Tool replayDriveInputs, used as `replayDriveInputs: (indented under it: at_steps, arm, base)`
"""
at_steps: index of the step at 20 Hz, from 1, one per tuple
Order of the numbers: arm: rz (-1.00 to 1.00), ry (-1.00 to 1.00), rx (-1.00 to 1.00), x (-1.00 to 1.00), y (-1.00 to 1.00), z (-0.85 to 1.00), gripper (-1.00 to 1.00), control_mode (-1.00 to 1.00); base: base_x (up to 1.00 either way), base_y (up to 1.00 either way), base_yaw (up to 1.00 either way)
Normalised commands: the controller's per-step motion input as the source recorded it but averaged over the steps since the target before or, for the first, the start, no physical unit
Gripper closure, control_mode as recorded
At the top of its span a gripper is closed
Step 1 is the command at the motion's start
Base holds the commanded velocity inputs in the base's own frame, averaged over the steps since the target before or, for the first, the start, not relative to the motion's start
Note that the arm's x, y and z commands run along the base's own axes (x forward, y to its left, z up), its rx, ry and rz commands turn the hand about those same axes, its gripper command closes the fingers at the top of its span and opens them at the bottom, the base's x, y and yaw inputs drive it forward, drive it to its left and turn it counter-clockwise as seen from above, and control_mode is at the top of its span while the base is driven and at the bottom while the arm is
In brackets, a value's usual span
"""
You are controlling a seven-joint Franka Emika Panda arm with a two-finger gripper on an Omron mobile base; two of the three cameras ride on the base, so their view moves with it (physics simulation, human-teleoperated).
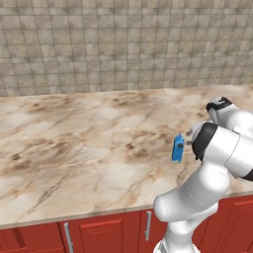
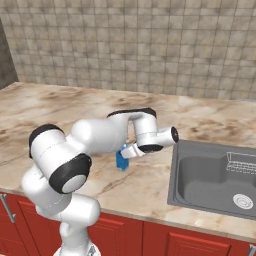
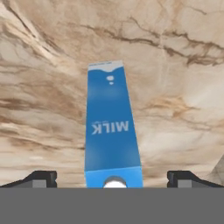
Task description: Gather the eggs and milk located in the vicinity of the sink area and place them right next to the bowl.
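Observation:
The milk (image 3: 111, 131) is a slim bright-blue carton standing upright on the marble counter (image 1: 74, 143), a little left of the sink area (image 2: 176, 172). My gripper (image 3: 113, 178) is open and sits just beside the carton's top. The carton lies midway between the two dark fingertips (image 3: 41, 177), with a wide gap on each side. In the left base view the milk (image 1: 178, 148) stands right beside the gripper. From the right base camera the milk (image 2: 121, 161) peeks out under the white hand. The eggs and the bowl are out of view.
The grey steel basin holds a wire dish rack (image 2: 241, 162) and a round drain (image 2: 243, 201). A tiled wall (image 1: 123, 44) backs the counter. Red cabinet doors (image 1: 99, 234) run below its front edge. Bare marble stretches to the left of the carton.

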Motion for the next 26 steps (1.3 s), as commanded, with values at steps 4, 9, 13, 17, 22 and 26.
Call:
replayDriveInputs:
  at_steps: [4,9,13,17,22,26]
  arm:
    - [-0.05,0.00,0.01,0.04,0.00,-0.16,-1.00,-1.00]
    - [-0.03,0.00,0.00,0.00,0.00,-0.13,-1.00,-1.00]
    - [-0.02,0.00,0.01,0.01,0.00,-0.04,-1.00,-1.00]
    - [0.00,0.00,0.02,0.06,0.01,-0.01,-1.00,-1.00]
    - [0.00,0.00,0.02,0.04,0.10,-0.05,-1.00,-1.00]
    - [0.00,0.00,0.00,0.00,0.14,-0.09,-1.00,-1.00]
  base:
    - [0.00,0.00,0.00]
    - [0.00,0.00,0.00]
    - [0.00,0.00,0.00]
    - [0.00,0.00,0.00]
    - [0.00,0.00,0.00]
    - [0.00,0.00,0.00]
